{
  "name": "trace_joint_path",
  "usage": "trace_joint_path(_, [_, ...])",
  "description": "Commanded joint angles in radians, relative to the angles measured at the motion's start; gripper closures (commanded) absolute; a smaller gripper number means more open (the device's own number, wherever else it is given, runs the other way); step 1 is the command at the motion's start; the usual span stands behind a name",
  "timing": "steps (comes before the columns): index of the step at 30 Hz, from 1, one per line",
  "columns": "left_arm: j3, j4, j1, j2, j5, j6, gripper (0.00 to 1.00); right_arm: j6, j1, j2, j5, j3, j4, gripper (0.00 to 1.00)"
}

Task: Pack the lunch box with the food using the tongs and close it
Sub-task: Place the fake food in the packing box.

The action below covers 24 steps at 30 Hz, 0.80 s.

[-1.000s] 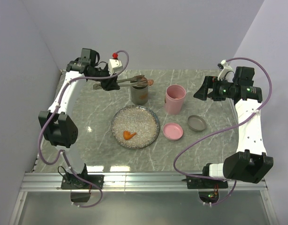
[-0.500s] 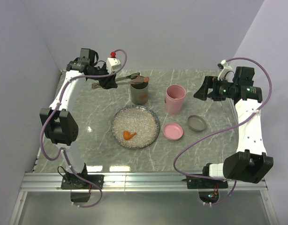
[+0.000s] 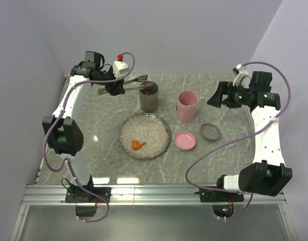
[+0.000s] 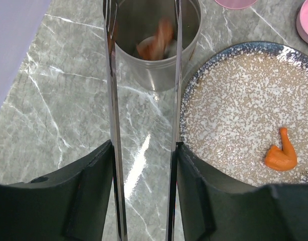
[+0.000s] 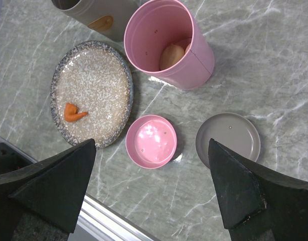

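My left gripper [image 3: 113, 89] [image 4: 144, 146] is half open, holding the tongs [image 3: 131, 82] [image 4: 114, 100], whose two arms stand apart against my fingers. Their tips hang over the rim of the grey container [image 3: 149, 97] [image 4: 159, 65]. A blurred orange piece [image 4: 155, 44] is inside it. Another orange chunk [image 3: 138, 145] [image 4: 281, 154] [image 5: 72, 113] lies on the speckled plate [image 3: 151, 125] [image 4: 234, 100] [image 5: 94, 80]. The pink container [image 3: 187, 106] [image 5: 194, 55] holds a beige ball [image 5: 171, 55]. High at the right, my right gripper [image 3: 217, 96] [image 5: 152, 143] is open and empty.
A pink lid [image 3: 185, 140] [image 5: 151, 141] and a grey lid [image 3: 210, 132] [image 5: 228, 139] lie on the marble table right of the plate. The table's metal front rail [image 5: 109, 223] runs along the near edge. Walls close in the left, back and right sides.
The tongs have spread apart and drawn back a little to the left. The orange piece held at their tips has dropped into the grey container. The right arm has not moved.
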Motion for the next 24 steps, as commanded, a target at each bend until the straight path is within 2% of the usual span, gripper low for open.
trace_joint_path(1, [0.015, 0.025, 0.003, -0.021, 0.022, -0.017, 0.45, -0.003, 0.005, -0.002, 0.007, 0.021, 0.002, 0.00])
trace_joint_path(7, [0.021, -0.010, 0.005, -0.043, 0.052, -0.005, 0.45, -0.005, 0.003, -0.005, 0.006, 0.023, -0.003, 0.00])
trace_joint_path(11, [0.015, -0.135, 0.019, -0.089, 0.098, 0.088, 0.44, -0.008, 0.003, -0.012, 0.007, 0.017, -0.004, 0.00])
trace_joint_path(16, [-0.084, -0.347, 0.048, -0.199, 0.141, 0.220, 0.44, -0.005, 0.003, -0.026, 0.000, 0.012, -0.003, 0.00])
trace_joint_path(20, [-0.193, -0.384, 0.065, -0.343, 0.132, 0.299, 0.43, -0.002, 0.005, -0.028, -0.010, 0.018, -0.003, 0.00])
trace_joint_path(24, [-0.334, -0.401, 0.063, -0.419, 0.085, 0.322, 0.43, 0.000, 0.003, -0.026, -0.011, 0.021, -0.004, 0.00])
